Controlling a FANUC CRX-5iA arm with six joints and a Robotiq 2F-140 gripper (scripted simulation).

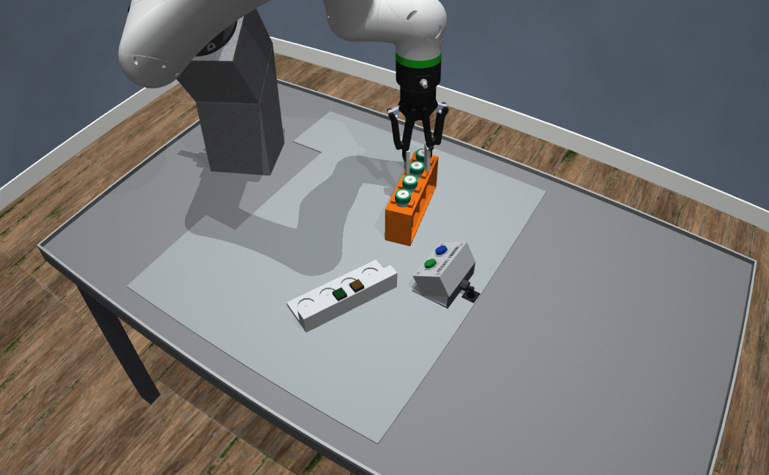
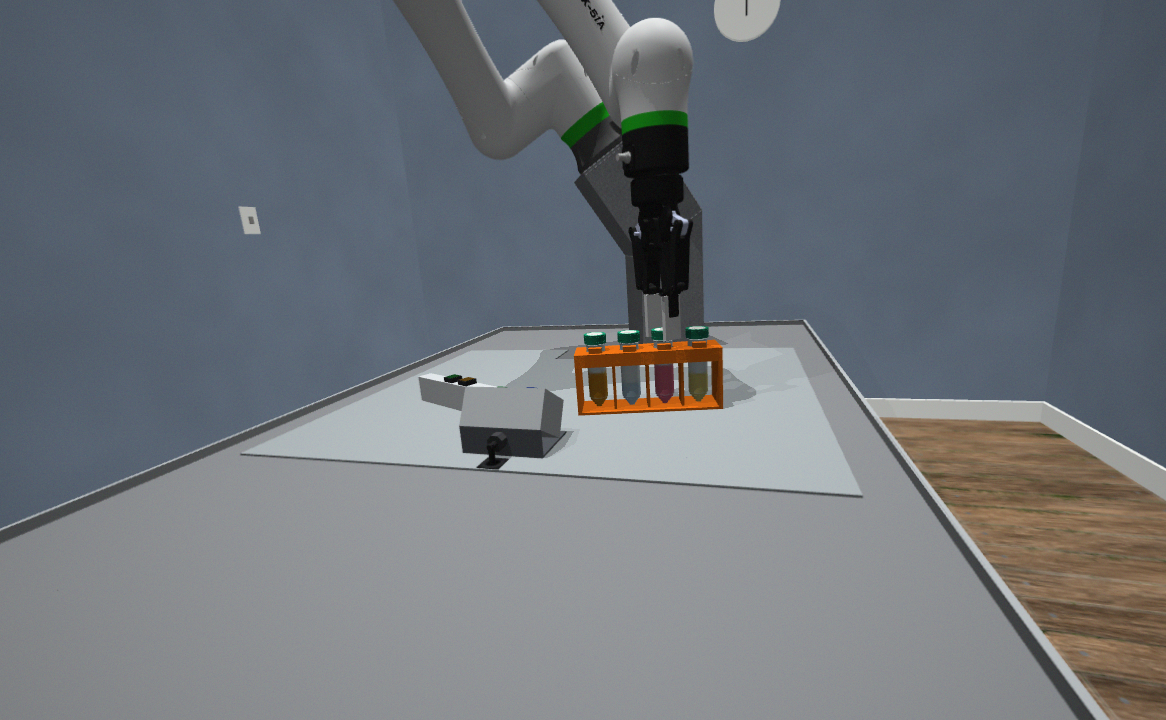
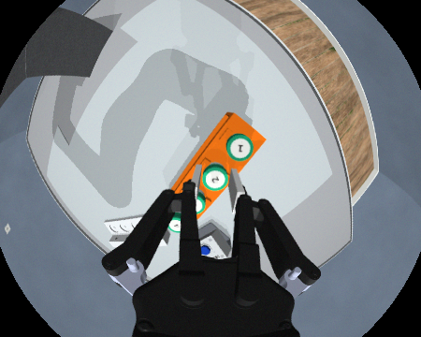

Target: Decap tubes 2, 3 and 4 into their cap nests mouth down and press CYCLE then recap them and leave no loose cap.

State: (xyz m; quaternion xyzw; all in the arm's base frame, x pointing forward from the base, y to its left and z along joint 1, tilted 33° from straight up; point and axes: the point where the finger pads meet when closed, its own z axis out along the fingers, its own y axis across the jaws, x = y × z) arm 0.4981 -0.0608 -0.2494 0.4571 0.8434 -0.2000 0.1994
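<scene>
From above, my arm reaches down vertically over the orange station DS (image 1: 401,227), gripper (image 1: 417,162) straddling tube 2's cap (image 1: 416,167). Side on, "iA" reads on the arm and the green cap sits on the pink tube (image 2: 664,380). Wrist cam: fingers slightly apart, gripping nothing; the cap's number is unreadable.

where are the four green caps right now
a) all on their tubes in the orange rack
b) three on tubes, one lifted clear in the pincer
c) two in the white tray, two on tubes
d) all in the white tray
a: all four green caps sit on their tubes in the orange rack, and the round hollows of the white tray hold nothing.
</scene>
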